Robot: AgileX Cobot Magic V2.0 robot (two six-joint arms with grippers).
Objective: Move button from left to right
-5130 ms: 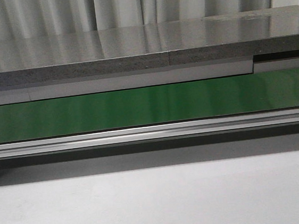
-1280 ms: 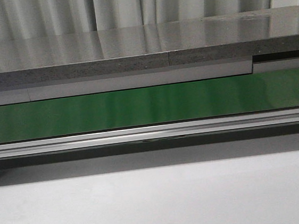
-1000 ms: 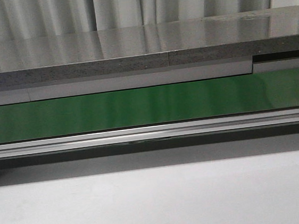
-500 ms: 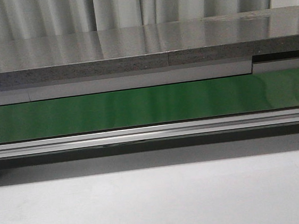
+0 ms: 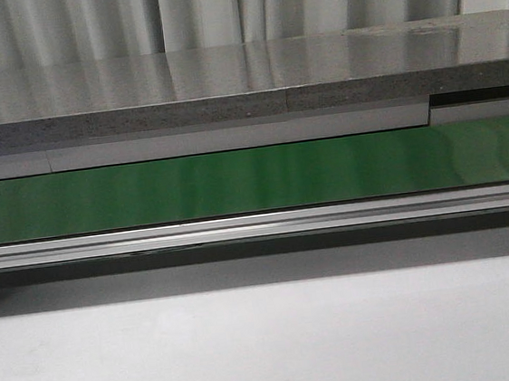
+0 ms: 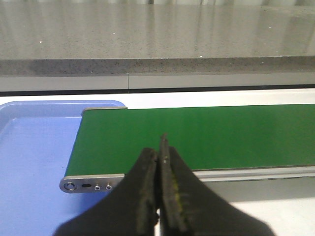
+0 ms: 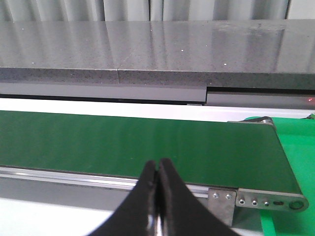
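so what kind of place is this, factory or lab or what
Probably a small industrial or lab conveyor cell: a green conveyor belt in an aluminium frame, a blue tray at its left end, and grey curtains behind a speckled counter.

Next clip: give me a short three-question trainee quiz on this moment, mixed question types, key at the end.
1. True or false: the button is visible on the green conveyor belt.
2. The left gripper is: A) open B) shut C) shut on a part.
3. What lies past the belt's end in the left wrist view?

Key: 1. False; no view shows it. 2. B, as is the right gripper. 3. A blue tray.
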